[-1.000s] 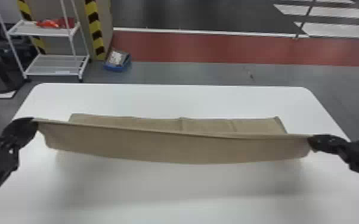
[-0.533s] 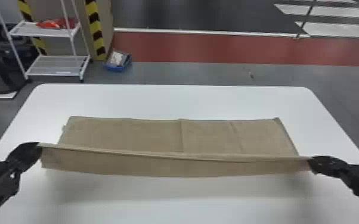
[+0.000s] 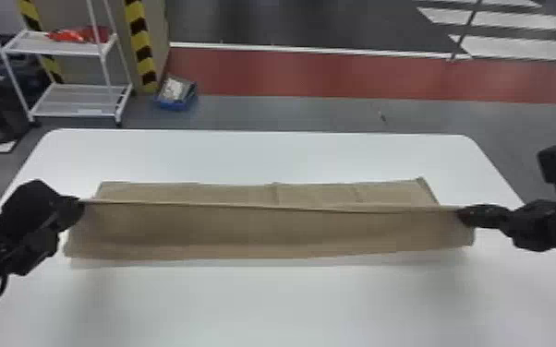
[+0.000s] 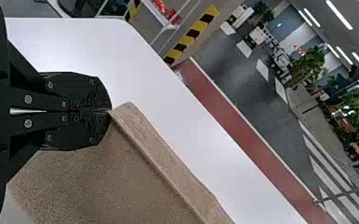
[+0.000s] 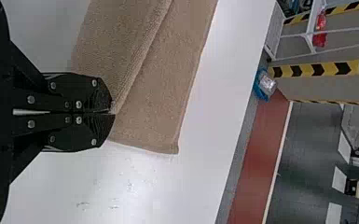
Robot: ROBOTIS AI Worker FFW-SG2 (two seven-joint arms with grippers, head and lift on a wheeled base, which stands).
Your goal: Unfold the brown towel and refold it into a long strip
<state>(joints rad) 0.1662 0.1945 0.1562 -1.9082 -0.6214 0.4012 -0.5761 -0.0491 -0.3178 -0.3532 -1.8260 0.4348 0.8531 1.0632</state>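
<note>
L gripper & R gripper both have jaws clamped on the towel, one at ea. end of its raised edge, w/ its far part on the table. Prob. light, limp & non-slip, not fragile; might sag mid-span, so corner holds w/ approx. even tension look best.

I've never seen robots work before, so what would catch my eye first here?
Probably the brown towel, stretched wide above the white table, its far part lying flat. Next, the two black grippers pinching its raised edge, the left one and the right one, at opposite ends.
</note>
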